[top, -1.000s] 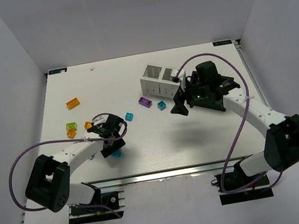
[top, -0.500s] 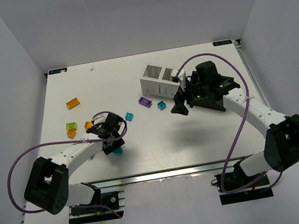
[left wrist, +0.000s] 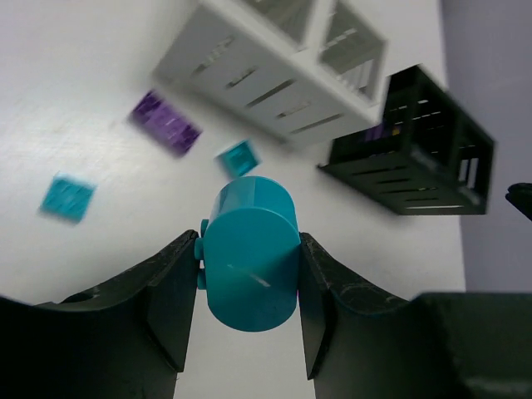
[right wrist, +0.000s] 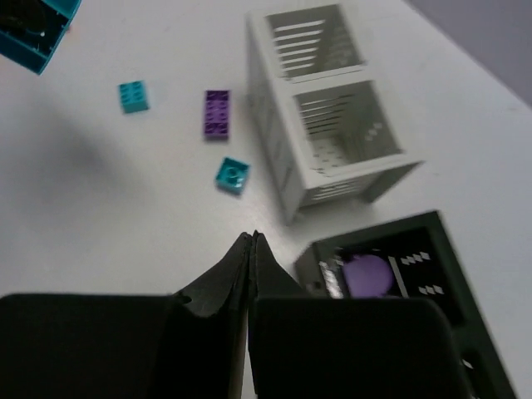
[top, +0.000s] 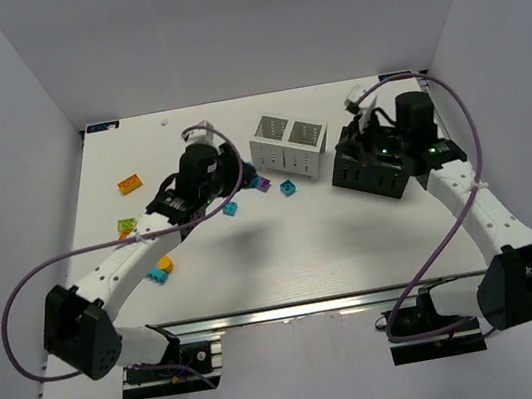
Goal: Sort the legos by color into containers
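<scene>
- Closest to the bases: orange lego (top: 165, 264) and cyan lego (top: 158, 275) touching each other, loose on the surface (top: 285, 257), not sorted yet.
- Further out on the left, lime lego (top: 127, 224), also loose, well apart from both containers.
- Then the left gripper (left wrist: 249, 248), clamped on a rounded cyan brick (left wrist: 251, 274), held clear of the surface and pointed toward the containers. Probably mid-carry, up high like that to clear a box wall for a drop; which compartment, no idea.
- Grip only obvious in the left wrist view. From above, just a speck of cyan at the fingers.
- Just past it: purple brick (left wrist: 165, 123) and small cyan brick (left wrist: 239, 158) lying flat near the white container (left wrist: 249, 79), not touching it.
- Right gripper (right wrist: 251, 245) pinched fully together on nothing, hanging over the near corner of the black container (right wrist: 374, 231). Free for the next pick, by the look of it.
- Purple round piece (right wrist: 364, 276) sitting in one black compartment: plain in the right wrist view, blocked by the arm from above.
- White container: nothing visible inside from the right wrist view.
</scene>
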Robot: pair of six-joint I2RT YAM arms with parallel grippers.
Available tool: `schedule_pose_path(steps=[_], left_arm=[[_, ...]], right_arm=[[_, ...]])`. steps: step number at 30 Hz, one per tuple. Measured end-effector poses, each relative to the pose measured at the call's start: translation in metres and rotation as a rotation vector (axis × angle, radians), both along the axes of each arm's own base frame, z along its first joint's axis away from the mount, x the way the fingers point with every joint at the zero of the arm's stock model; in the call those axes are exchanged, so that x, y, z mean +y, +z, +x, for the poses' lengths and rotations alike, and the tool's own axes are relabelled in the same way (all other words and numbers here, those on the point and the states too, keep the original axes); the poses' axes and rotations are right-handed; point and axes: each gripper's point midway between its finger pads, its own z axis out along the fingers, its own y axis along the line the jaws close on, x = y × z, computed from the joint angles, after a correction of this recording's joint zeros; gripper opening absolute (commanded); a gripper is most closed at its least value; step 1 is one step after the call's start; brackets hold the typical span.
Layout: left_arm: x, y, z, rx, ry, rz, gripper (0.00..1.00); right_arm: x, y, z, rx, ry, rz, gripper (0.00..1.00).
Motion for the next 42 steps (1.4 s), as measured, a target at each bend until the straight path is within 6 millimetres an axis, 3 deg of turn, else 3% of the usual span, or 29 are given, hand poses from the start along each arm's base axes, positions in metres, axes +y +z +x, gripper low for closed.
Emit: schedule_pose_path(steps=[5,9,10,14,20,28,34,37,38,42], left_arm=[[-0.06,0.028,0.041,-0.118,-0.129,-0.042,0.0],[-0.103,0.026,0.069,-0.176,-0.21,-0.063,0.0],[-0.112,0.022,0.075,-0.185,-0.227,-0.064,0.0],[-0.144,0.015,0.095,-0.231,-0.281,-0.066,0.0],[-0.18,0.021,0.123,-0.334,-0.324,-0.062,0.0],[-0.19,0.013,0.152,-0.392,-0.282,0.012,0.0],[-0.183,-0.004,0.161,-0.386,-0.253,0.082,0.04],[-0.183,-0.005,0.165,-0.393,-0.245,0.097,0.23],[-0.184,-0.006,0.167,-0.394,-0.244,0.1,0.36],[-0.185,-0.013,0.167,-0.381,-0.246,0.107,0.55]], right_arm=[[-0.044,0.033,0.019,-0.131,-0.134,0.032,0.02],[-0.052,0.035,0.009,-0.196,-0.118,0.028,0.46],[-0.051,0.032,0.004,-0.205,-0.098,0.026,0.88],[-0.045,0.028,-0.012,-0.232,-0.023,0.026,0.9],[-0.039,0.025,-0.024,-0.239,0.036,0.042,0.89],[-0.041,0.02,-0.028,-0.234,0.033,0.043,0.89],[-0.044,0.022,-0.026,-0.243,0.023,0.043,0.89],[-0.045,0.022,-0.026,-0.243,0.022,0.043,0.89],[-0.045,0.022,-0.026,-0.244,0.023,0.043,0.89],[-0.044,0.023,-0.026,-0.244,0.024,0.045,0.9]])
